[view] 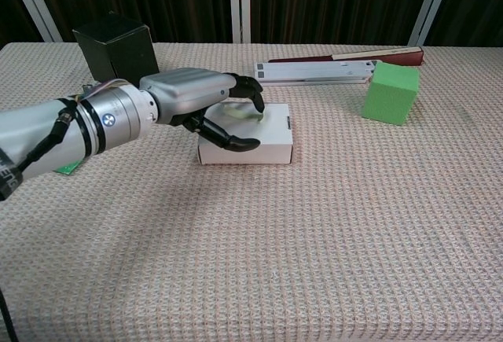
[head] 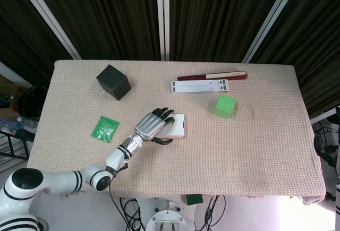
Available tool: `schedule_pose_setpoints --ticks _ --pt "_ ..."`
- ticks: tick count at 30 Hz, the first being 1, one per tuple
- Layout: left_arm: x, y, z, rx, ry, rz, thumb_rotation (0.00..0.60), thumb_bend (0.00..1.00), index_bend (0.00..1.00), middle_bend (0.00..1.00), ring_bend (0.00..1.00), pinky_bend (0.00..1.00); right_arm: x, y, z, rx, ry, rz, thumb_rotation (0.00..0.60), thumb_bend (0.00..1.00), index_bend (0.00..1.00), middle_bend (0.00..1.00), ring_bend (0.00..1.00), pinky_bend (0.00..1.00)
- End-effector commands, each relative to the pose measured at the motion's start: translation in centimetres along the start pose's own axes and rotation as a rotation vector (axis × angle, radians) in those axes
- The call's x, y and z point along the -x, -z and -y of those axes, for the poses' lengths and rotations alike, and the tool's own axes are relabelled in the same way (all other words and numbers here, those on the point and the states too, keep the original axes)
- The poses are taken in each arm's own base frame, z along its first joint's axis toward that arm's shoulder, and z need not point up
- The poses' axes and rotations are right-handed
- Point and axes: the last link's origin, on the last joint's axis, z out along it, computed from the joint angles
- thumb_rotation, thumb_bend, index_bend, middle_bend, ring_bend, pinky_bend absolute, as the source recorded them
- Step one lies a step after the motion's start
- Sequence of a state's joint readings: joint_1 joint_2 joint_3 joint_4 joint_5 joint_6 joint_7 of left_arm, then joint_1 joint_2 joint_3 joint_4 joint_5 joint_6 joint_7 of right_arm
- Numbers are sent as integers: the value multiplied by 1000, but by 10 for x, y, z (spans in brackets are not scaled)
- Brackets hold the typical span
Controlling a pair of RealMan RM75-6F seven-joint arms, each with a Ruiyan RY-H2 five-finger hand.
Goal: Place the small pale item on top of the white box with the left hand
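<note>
The white box (head: 178, 127) (view: 271, 134) lies flat near the table's middle. My left hand (head: 151, 126) (view: 196, 98) reaches in from the left and hovers over the box's left half, palm down. Its fingers (view: 250, 90) arch over the box top and the thumb (view: 232, 142) hangs in front of the box's near face. The small pale item (view: 235, 112) lies on the box top under the fingers, and most of it shows in the chest view. Nothing is pinched between thumb and fingers. My right hand appears in neither view.
A black cube (head: 113, 82) (view: 115, 43) stands at the back left. A green packet (head: 105, 128) lies left of my arm. A green cube (head: 224, 105) (view: 391, 92) sits to the right, with a long white box (head: 200, 86) and a dark red book (head: 212, 75) behind.
</note>
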State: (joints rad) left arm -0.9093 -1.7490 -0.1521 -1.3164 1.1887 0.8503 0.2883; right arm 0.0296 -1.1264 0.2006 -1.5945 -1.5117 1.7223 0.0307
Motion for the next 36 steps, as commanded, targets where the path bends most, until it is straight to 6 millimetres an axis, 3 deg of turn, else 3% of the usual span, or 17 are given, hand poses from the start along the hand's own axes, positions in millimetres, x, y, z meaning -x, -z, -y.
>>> schedule_pose_setpoints --ticks 1,26,36 --pt "1 0 0 3 -1 4 242 193 203 37 0 137 0 0 -1 2 0 1 600 363 0 0 0 0" --pt "10 4 -6 19 -8 32 243 193 245 35 0 137 2 0 -1 1 2 4 600 363 0 0 0 0" --pt "2 4 -12 41 -11 -12 240 193 248 36 0 137 1 0 -1 -1 0 2 600 363 0 0 0 0"
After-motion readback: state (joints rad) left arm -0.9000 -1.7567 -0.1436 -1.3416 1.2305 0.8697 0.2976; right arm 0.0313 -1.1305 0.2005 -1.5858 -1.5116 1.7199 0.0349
